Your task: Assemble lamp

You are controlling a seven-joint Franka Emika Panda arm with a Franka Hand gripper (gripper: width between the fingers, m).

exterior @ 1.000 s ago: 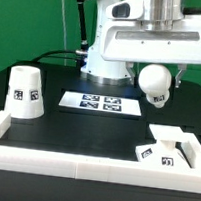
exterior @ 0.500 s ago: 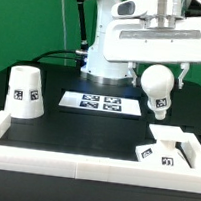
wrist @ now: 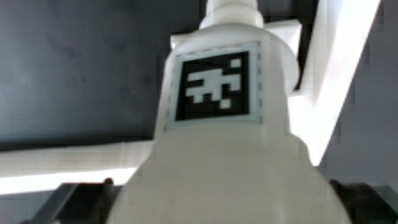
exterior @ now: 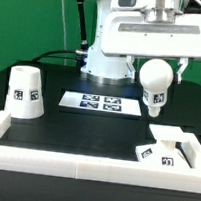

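Note:
My gripper (exterior: 158, 64) is shut on the ball-topped bulb (exterior: 155, 78) and holds it in the air, ball end up and tagged stem pointing down, above the table's right half. In the wrist view the bulb (wrist: 217, 100) fills the picture with its tag facing the camera, and the dark finger pads (wrist: 80, 200) press on both its sides. The low sloped square base (exterior: 164, 147) lies at the front right, below and in front of the bulb. The cone shade (exterior: 26, 89) stands at the exterior view's left, far from the gripper.
The marker board (exterior: 110, 104) lies flat behind the table's middle. A white raised wall (exterior: 72, 163) runs along the front and both sides of the black table. The arm's base and cables stand at the back.
The bulb has turned in the gripper's grip, from slanted to stem straight down, and has risen a little. Shade and base have not moved.

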